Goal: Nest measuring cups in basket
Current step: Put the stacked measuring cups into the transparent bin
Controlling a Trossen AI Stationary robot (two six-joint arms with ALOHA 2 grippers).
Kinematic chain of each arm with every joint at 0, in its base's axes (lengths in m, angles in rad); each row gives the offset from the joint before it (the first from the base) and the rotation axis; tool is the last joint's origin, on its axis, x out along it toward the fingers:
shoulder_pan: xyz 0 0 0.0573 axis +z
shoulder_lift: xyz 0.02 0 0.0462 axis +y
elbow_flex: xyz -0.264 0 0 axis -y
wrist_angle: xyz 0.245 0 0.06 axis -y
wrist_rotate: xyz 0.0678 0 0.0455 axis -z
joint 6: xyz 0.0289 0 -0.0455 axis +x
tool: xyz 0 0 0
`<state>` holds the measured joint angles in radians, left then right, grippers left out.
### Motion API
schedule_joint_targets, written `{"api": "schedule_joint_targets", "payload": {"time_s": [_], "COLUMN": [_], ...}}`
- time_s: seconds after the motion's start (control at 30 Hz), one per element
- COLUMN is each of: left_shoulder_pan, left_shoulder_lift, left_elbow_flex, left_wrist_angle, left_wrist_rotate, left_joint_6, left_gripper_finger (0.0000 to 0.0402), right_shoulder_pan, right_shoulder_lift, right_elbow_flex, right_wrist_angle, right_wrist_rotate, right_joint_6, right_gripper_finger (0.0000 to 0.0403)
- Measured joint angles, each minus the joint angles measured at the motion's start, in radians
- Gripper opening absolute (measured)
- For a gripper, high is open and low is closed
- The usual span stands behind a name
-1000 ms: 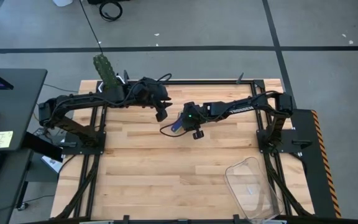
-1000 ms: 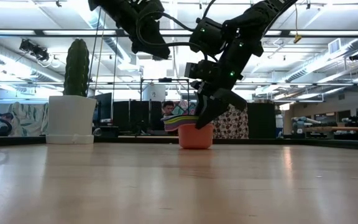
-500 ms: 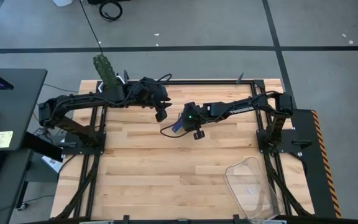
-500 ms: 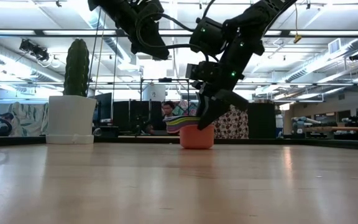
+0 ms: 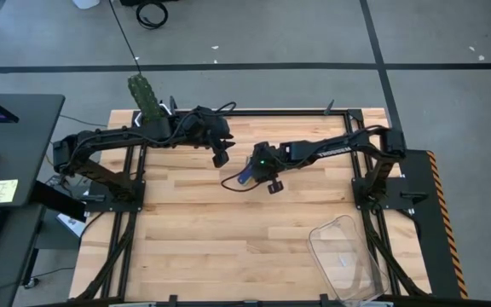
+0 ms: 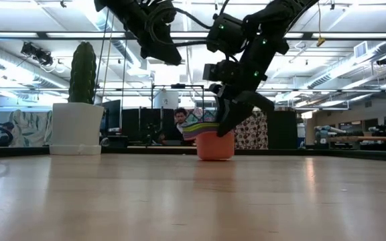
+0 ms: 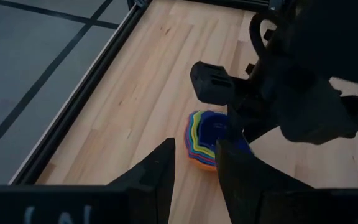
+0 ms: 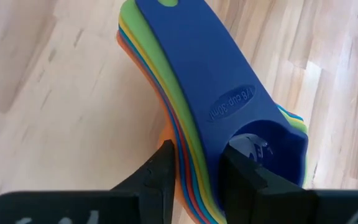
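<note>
On the pale wooden table (image 5: 228,239), the nested stack of coloured plastic measuring cups (image 6: 214,139) sits near the middle, a little more to the right than a second ago. The right gripper (image 6: 235,115), narrowly closed on the stack's handles, seems to drag it. The clear rectangular basket (image 5: 348,256) waits well apart. The left gripper (image 5: 221,157) hovers nearby, its fingers close together.

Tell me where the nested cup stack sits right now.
In the high view the cup stack sits mid-table toward the far edge, under the right pincer, with the clear basket away at the near right corner.
</note>
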<state>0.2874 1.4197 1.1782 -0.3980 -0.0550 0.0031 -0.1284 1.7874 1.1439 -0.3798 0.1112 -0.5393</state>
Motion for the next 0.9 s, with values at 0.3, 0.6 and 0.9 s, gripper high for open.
{"api": "schedule_joint_targets", "payload": {"time_s": [0.3,0.6,0.9], "left_shoulder_pan": [0.0,0.0,0.0], "left_shoulder_lift": [0.0,0.0,0.0], "left_elbow_flex": [0.0,0.0,0.0], "left_wrist_angle": [-0.002,-0.004,-0.004], "left_wrist_rotate": [0.0,0.0,0.0], "left_joint_6": [0.007,0.009,0.009], "left_gripper_finger": [0.0121,0.0121,0.0121], "right_shoulder_pan": [0.004,0.03,0.077], "right_shoulder_lift": [-0.078,-0.188,-0.32], "right_elbow_flex": [0.0,0.0,0.001], "right_wrist_angle": [-0.07,-0.159,-0.255], "right_wrist_rotate": [-0.002,0.0,-0.001], "right_joint_6": [0.015,0.016,0.068], "right_gripper_finger": [0.0099,0.0098,0.0098]}}
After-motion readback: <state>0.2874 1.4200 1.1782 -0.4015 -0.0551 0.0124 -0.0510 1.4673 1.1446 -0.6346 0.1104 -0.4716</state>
